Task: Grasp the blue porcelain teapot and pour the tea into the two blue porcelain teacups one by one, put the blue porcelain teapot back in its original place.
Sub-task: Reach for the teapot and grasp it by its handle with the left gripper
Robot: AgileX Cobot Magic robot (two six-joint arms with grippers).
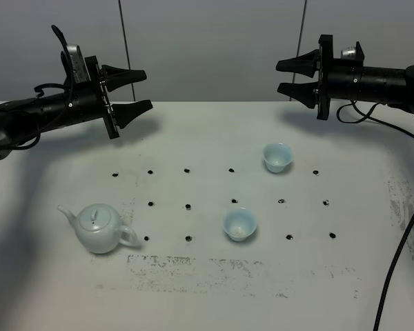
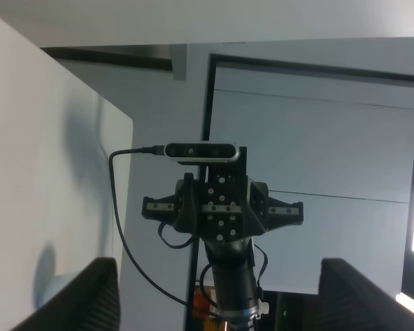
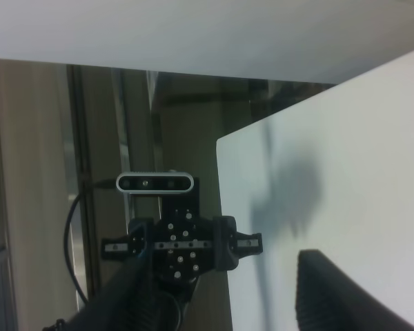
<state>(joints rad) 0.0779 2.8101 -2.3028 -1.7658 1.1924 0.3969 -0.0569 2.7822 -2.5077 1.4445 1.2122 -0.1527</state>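
Our left claw [image 1: 149, 89] is hovering with jaws apart, raised well behind the teapot [image 1: 99, 229]. We are seeing its long axis running side to side, spout pointing left.

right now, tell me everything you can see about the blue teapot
The blue porcelain teapot is round, pale icy blue and glossy, like glazed porcelain. It stands upright on the white table, at the front left in the high view. Its small knobbed lid is on, so the contents are hidden. The slim curved spout points left and the loop handle points right. Only the table touches it.
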